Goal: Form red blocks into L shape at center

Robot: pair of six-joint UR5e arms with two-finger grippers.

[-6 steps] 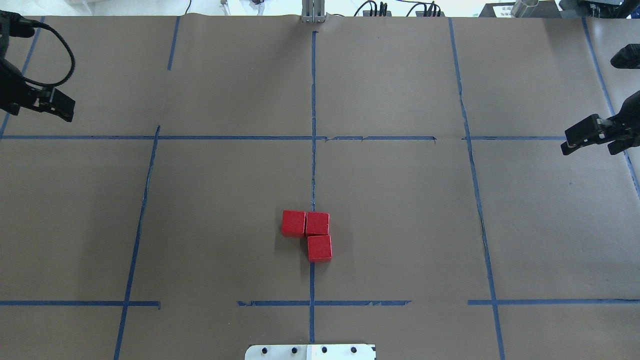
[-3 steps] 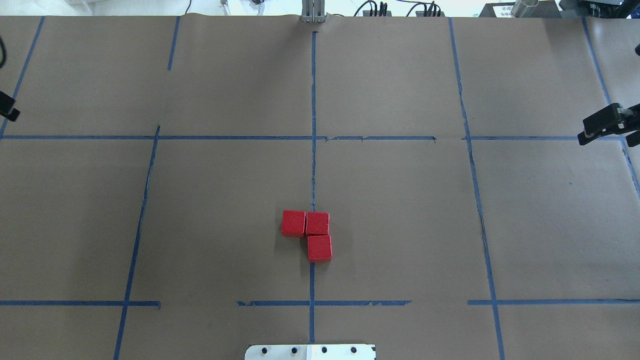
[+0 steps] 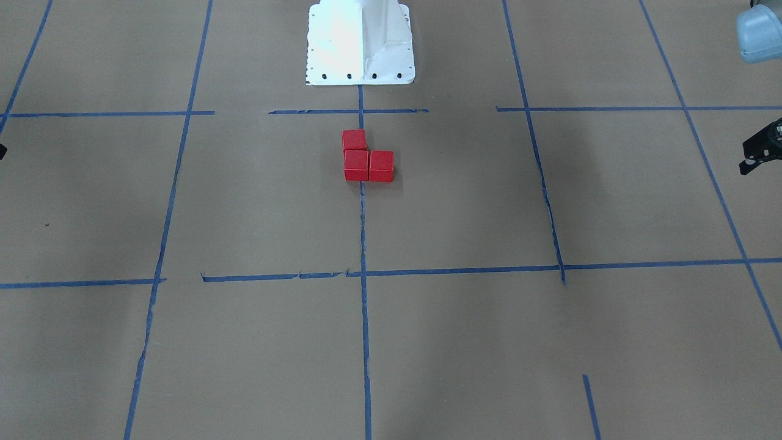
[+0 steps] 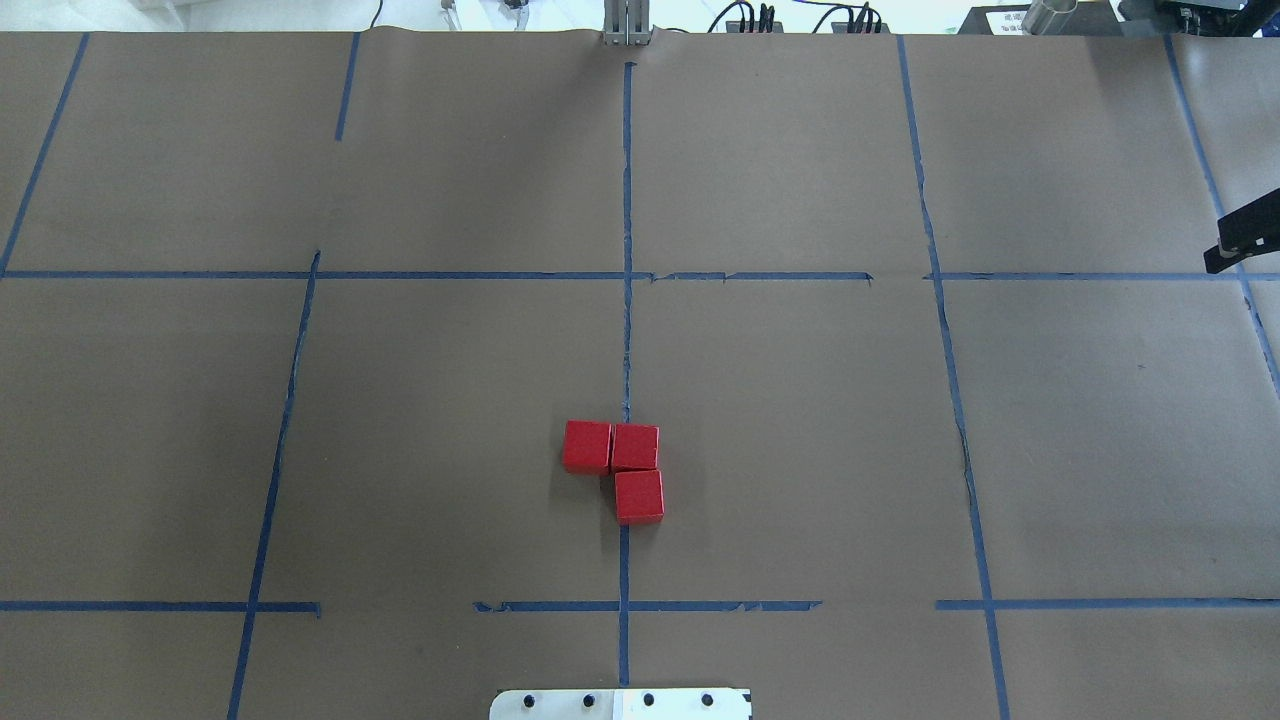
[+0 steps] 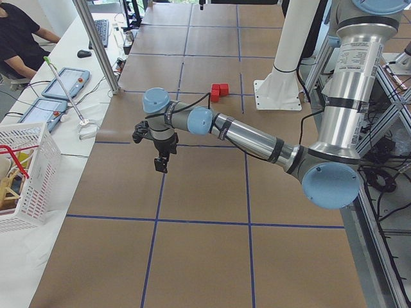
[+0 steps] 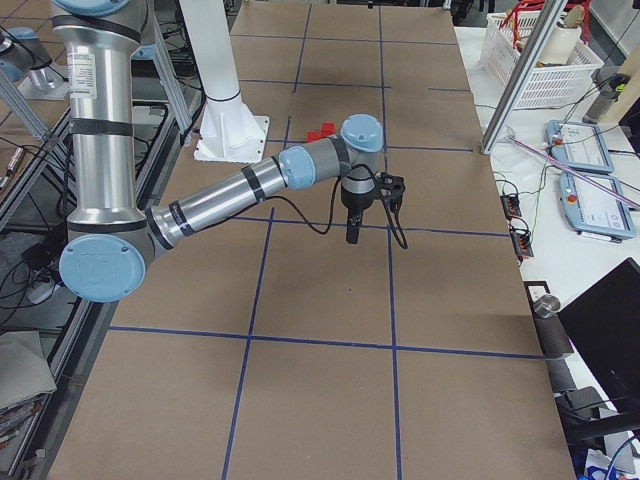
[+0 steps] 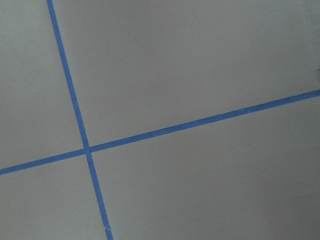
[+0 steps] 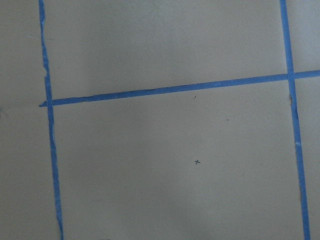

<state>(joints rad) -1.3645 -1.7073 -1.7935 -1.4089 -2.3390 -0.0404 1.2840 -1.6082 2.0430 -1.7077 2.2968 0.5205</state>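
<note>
Three red blocks [image 4: 635, 447] lie touching in an L on the middle vertical blue tape line, just beyond its crossing with the short horizontal tape segment, the center [image 4: 624, 604]. They also show in the front view [image 3: 356, 165]. No gripper is near them. My left gripper [image 5: 160, 163] hangs over bare paper far to the left; only a black part of it shows in the front view [image 3: 760, 151]. My right gripper [image 6: 352, 232] hangs far to the right, only its tip at the overhead edge [image 4: 1240, 245]. The left one is open; I cannot tell whether the right one is open or shut.
The white robot base [image 3: 359, 43] stands just behind the blocks. A white basket [image 5: 22, 170] and tablets [image 5: 61, 83] lie off the table's left end beside a metal post [image 5: 96, 45]. Both wrist views show only brown paper and blue tape.
Both grippers have drawn outward. The left one has left the overhead view and the right one has slid to its right edge. The blocks have not moved.
</note>
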